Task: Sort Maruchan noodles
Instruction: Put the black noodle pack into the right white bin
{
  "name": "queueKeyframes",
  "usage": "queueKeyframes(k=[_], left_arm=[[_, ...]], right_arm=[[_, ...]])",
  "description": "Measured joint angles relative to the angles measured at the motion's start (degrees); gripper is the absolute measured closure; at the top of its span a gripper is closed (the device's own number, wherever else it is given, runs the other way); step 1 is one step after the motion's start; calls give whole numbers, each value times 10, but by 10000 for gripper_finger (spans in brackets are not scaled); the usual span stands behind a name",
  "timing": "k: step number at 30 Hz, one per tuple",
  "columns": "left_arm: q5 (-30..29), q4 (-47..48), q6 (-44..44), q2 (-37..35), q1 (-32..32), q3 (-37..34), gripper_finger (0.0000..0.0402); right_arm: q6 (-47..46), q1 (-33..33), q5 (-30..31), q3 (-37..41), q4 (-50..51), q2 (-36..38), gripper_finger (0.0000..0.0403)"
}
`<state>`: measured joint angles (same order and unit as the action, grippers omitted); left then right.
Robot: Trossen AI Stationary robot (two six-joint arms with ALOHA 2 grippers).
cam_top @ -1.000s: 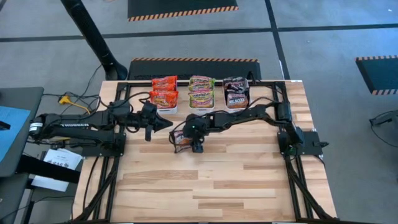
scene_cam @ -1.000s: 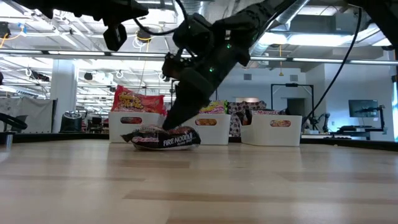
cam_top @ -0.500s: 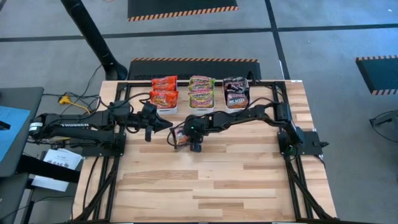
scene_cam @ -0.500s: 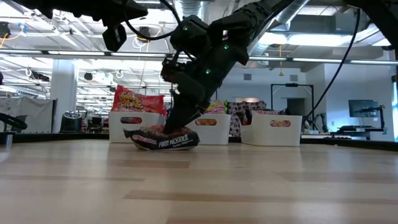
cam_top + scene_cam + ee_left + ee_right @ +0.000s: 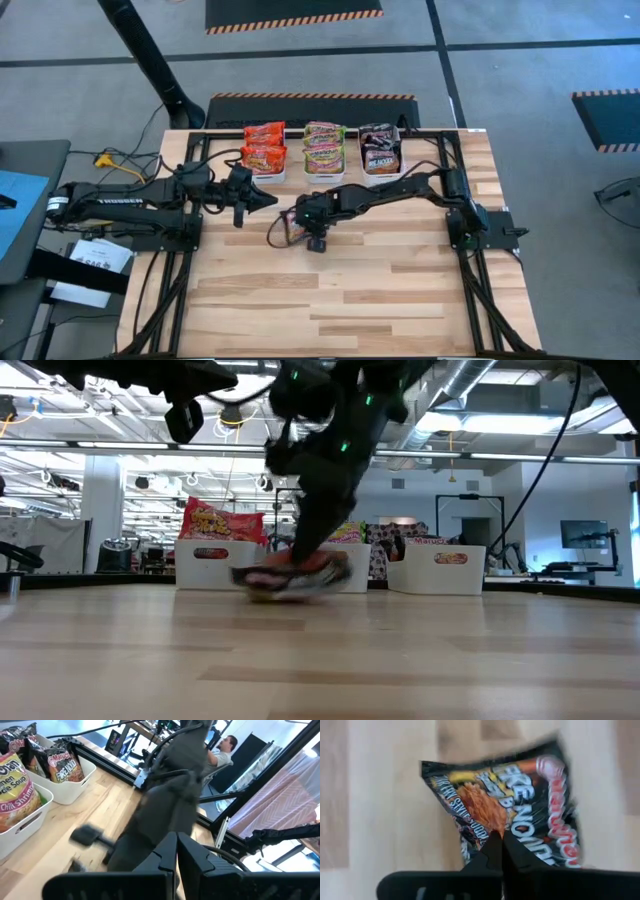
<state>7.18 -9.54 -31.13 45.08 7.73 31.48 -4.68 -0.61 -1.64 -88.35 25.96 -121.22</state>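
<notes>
Noodles are mostly sorted already: red packets (image 5: 264,146), green packets (image 5: 324,146) and black packets (image 5: 380,147) sit in three white bins (image 5: 383,172) along the table's far edge. One black packet (image 5: 512,810) remains out on the wood near the table's middle, just clear of the bins.

Pickup of that last packet looks to be the step in hand. The right gripper (image 5: 300,222) is over it with its fingers (image 5: 496,851) pinched together on the packet's near edge. In the low view the packet (image 5: 297,574) shows at about table height, so I cannot tell whether it has left the wood.

Next, I judge, comes a lift and a carry to the black bin at the far right of the row, keeping that thin pinch from slipping off the crinkly wrapper.

The left gripper (image 5: 266,198) waits near the table's left edge, its fingers (image 5: 186,854) closed on nothing.
</notes>
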Motion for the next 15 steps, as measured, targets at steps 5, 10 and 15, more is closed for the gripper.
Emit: queueKeyframes(k=[5,10,15], left_arm=[[0,3,0,0,0,0,401],[-1,17,11,0,0,0,401],[-4,29,16,0,0,0,401]], right_arm=[[4,7,104,-35,114,44,400],[-1,9,192,-38,189,91,400],[-27,2,318,-40,285,146,400]])
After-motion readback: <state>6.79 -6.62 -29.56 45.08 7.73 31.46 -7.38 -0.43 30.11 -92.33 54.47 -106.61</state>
